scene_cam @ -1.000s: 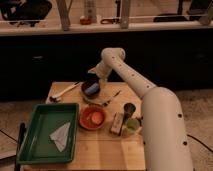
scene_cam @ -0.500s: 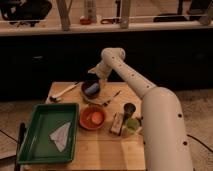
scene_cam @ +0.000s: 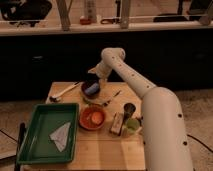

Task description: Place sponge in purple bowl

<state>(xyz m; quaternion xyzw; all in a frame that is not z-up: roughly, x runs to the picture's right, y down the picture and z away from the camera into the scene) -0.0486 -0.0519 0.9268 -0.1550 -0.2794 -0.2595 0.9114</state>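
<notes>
Sponge (scene_cam: 91, 89), small blue block, sits inside purple bowl (scene_cam: 85, 93), which is at far-centre of wooden bench (scene_cam: 100, 150). End effector (scene_cam: 95, 76) hangs just above the bowl's far rim, w/ white arm (scene_cam: 150, 100) reaching in from the right & near side; can't tell whether it is spread or pressed together, but it doesn't touch sponge. Orange bowl (scene_cam: 92, 118) is near of purple bowl, approx mid-bench, apart from it. Green tray (scene_cam: 30, 145) takes up left-near part of bench; white folded paper/cloth (scene_cam: 61, 135) lies in it, toward its right side. White-handled utensil (scene_cam: 64, 92) lies diagonal at far-left of bench, just left of purple bowl. Second thin utensil (scene_cam: 112, 98) lies diagonal just right of purple bowl. Tan-brown rect. block (scene_cam: 117, 123) stands right of orange bowl, just beside it. Yellow-green lump (scene_cam: 132, 125) is right of the block, close to arm. Dark cup (scene_cam: 129, 110) is on the far side of the lump. Dark counter front runs behind bench.
</notes>
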